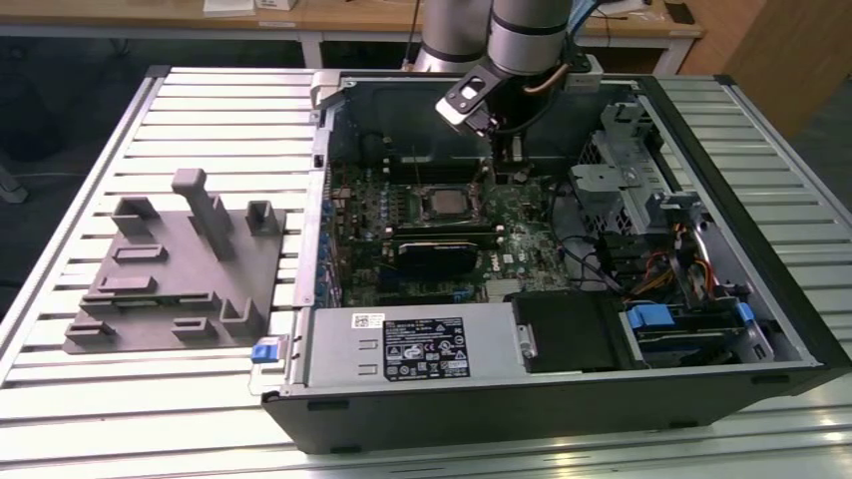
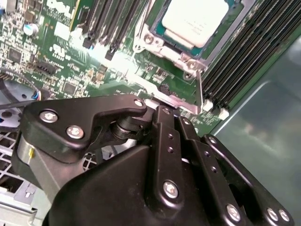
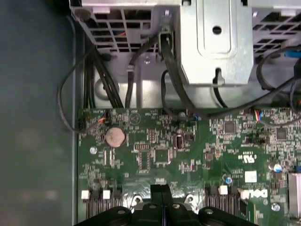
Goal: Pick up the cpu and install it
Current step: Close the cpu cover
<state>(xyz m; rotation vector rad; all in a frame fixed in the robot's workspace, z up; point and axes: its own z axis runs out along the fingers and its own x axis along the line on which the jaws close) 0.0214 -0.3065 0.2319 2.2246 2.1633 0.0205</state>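
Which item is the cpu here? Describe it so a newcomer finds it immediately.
Start at the open computer case on the slatted table, then find the green motherboard inside. Near the board's middle sits the cpu, a small flat square in a metal frame; its pale silvery top sets it apart from the black block beside it.

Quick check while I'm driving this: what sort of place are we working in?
Probably a lab or workshop bench for computer assembly: an open computer case lies on a slatted metal table, a gray fixture sits beside it, and wooden desks stand behind.
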